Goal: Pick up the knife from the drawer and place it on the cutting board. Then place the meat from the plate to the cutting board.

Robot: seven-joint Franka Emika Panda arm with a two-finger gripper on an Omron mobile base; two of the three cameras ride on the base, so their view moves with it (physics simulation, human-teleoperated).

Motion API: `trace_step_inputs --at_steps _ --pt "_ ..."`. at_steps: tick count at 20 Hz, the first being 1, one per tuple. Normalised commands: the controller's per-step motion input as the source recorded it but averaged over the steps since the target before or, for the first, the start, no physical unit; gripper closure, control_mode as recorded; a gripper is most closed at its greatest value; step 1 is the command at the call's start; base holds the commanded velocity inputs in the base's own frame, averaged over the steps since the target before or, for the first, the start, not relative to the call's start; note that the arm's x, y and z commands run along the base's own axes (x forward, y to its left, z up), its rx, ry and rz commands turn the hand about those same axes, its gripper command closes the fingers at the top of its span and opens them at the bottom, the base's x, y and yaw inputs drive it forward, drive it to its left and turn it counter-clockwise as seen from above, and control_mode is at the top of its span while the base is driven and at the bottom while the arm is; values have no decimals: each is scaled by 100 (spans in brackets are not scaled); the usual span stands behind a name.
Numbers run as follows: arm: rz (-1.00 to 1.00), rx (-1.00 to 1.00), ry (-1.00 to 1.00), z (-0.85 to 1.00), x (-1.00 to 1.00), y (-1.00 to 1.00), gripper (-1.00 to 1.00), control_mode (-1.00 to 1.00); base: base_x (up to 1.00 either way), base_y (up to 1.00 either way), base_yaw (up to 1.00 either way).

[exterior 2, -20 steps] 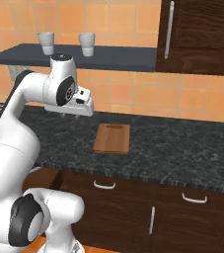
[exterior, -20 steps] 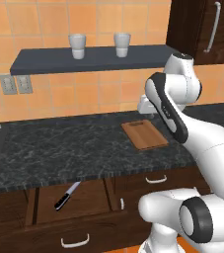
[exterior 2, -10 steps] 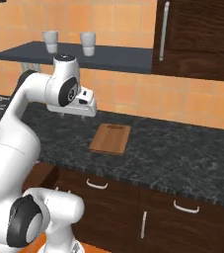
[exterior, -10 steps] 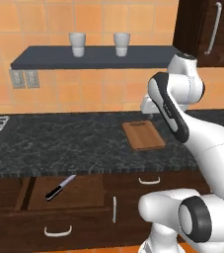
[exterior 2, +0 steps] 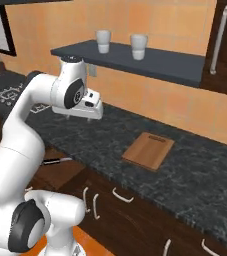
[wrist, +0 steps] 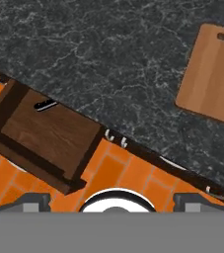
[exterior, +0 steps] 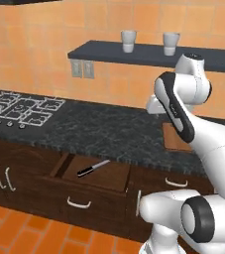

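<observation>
The drawer (exterior: 95, 174) stands pulled open below the dark counter. In it lies the knife (exterior: 93, 168), black handle toward the front left, and the hand view looks down on the same drawer (wrist: 49, 132). There just the knife (wrist: 45, 105) handle end peeks out past the counter edge. The cutting board (exterior 2: 149, 150) lies bare on the counter; my arm covers part of it (exterior: 175, 138) from the left base. My gripper (exterior 2: 88, 117) hangs open and empty above the counter, left of the board and up from the drawer. The plate and the meat are out of view.
A stove top (exterior: 20, 109) sits at the counter's left end. A dark wall shelf (exterior: 148, 54) carries two cups (exterior: 128, 40). An outlet (exterior: 83, 68) is on the tiled wall. A tall dark cabinet (exterior 2: 225, 45) stands at the right, and cabinet fronts (exterior 2: 125, 200) line the base.
The whole picture has shifted right as the base turned left, bringing the stove into view. The arm keeps the same pose and the gripper stays open. The knife has not moved.
</observation>
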Motion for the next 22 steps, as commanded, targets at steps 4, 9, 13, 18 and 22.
trace_step_inputs --at_steps 4,9,13,18,22 --pt "0 0 0 0 0 0 -100 100 0 -28 65" --pt "0 0 0 0 0 0 -100 100 -1 -46 55" --pt "0 0 0 0 0 0 -100 100 -25 -52 35" --pt "0 0 0 0 0 0 -100 100 -9 -25 14" --pt "0 0 0 0 0 0 -100 -100 0 0 0"
